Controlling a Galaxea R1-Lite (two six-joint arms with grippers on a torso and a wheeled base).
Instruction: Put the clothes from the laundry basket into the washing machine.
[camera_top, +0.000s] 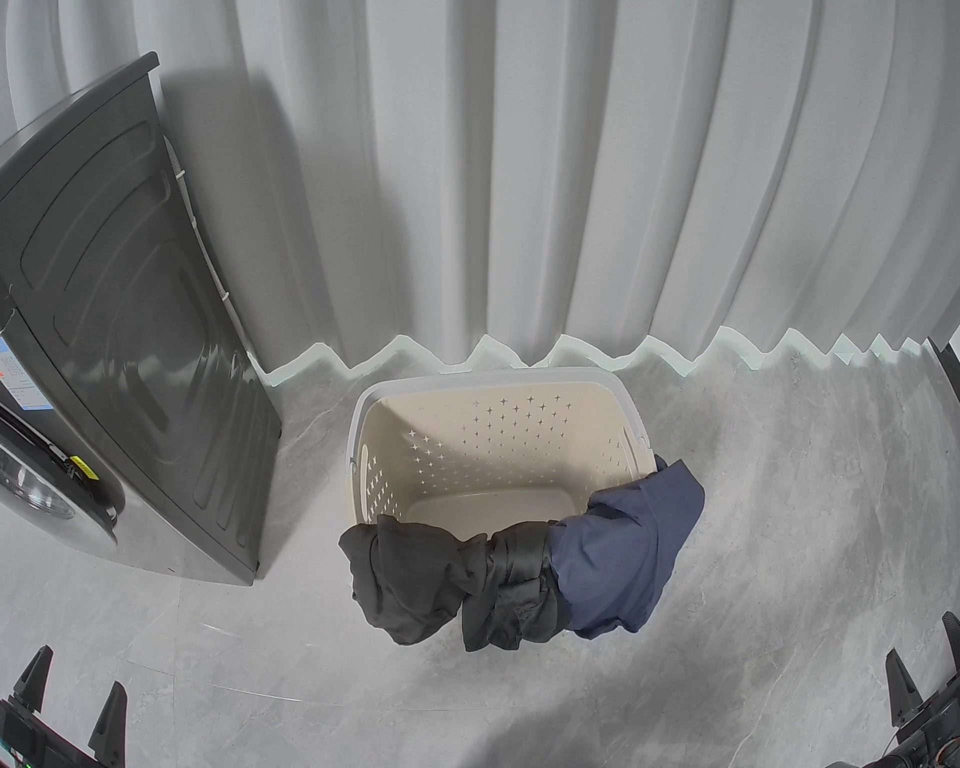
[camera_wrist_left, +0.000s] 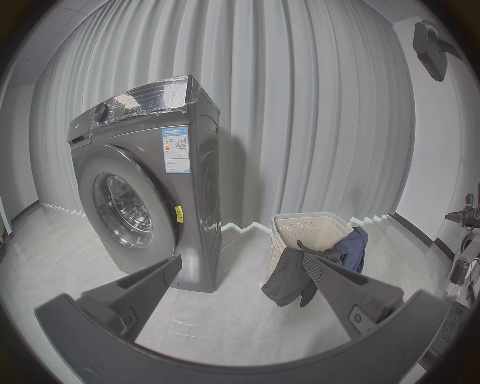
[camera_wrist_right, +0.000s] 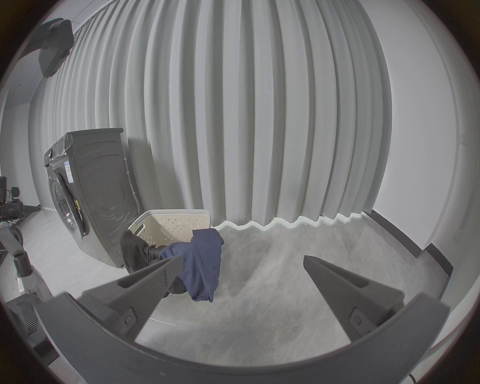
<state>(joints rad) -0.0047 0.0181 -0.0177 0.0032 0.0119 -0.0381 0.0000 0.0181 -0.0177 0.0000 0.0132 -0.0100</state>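
Note:
A cream laundry basket (camera_top: 495, 425) stands on the grey floor before the curtain. Over its near rim hang a dark grey garment (camera_top: 440, 585) and a blue garment (camera_top: 625, 555); the basket's inside looks bare. The grey washing machine (camera_top: 120, 330) stands to the left, its round door (camera_wrist_left: 125, 210) ajar. My left gripper (camera_top: 70, 700) is low at the near left, open and holding nothing, well short of the basket. My right gripper (camera_top: 925, 665) is at the near right, also open and holding nothing. The basket (camera_wrist_left: 310, 232) and clothes (camera_wrist_right: 197, 262) also show in both wrist views.
A white pleated curtain (camera_top: 560, 170) hangs behind the basket and machine. Open grey floor (camera_top: 780, 560) lies between my grippers and the basket. My right arm shows at the right edge of the left wrist view.

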